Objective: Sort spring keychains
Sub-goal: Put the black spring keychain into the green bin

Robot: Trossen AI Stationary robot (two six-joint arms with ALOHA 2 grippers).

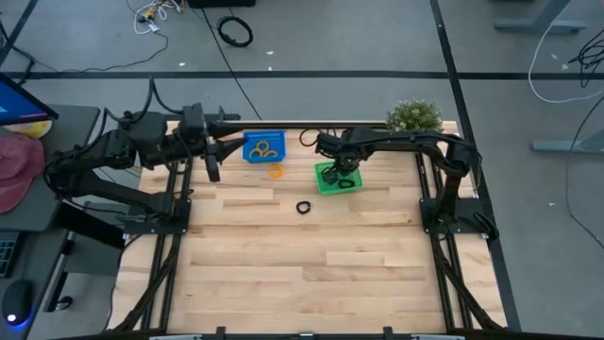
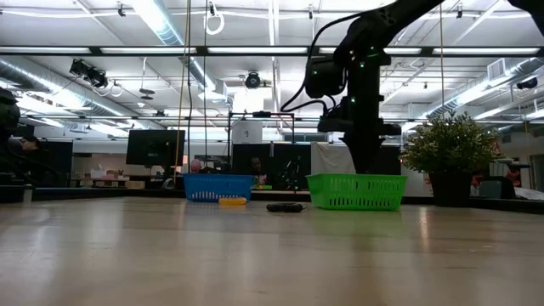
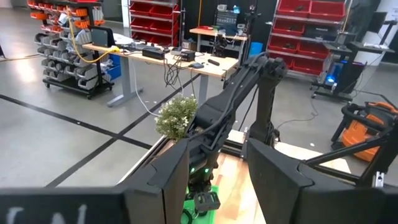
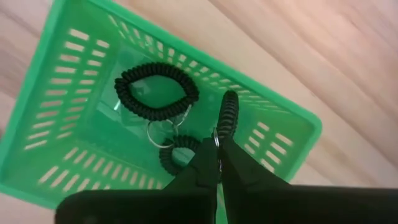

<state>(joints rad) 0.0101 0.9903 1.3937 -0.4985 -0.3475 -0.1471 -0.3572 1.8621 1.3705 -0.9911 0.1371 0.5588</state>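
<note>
The green basket (image 1: 326,179) holds a black spring keychain (image 4: 157,92) lying flat on its floor. My right gripper (image 1: 342,170) reaches down into this basket, shut on a second black keychain (image 4: 227,115). A blue basket (image 1: 264,146) holds orange keychains (image 1: 267,147). One orange keychain (image 1: 276,171) lies on the table in front of the blue basket. Another black keychain (image 1: 303,207) lies on the bare wood, nearer the table's near edge. My left gripper (image 1: 213,162) hovers open to the left of the blue basket, touching nothing. My right gripper pinches the black keychain's coil (image 4: 222,132) between its two fingers (image 4: 205,163), coming from above and pointing down into the green basket. The coil sticks out past one side of the fingertips (image 4: 177,154). Whether it rests on the basket floor, I cannot tell.
A potted plant (image 1: 413,116) stands at the table's far edge, right of the baskets. In the low view the blue basket (image 2: 218,186), orange keychain (image 2: 231,201), black keychain (image 2: 285,206) and green basket (image 2: 356,190) stand in a row. Bare wood stretches toward the near edge.
</note>
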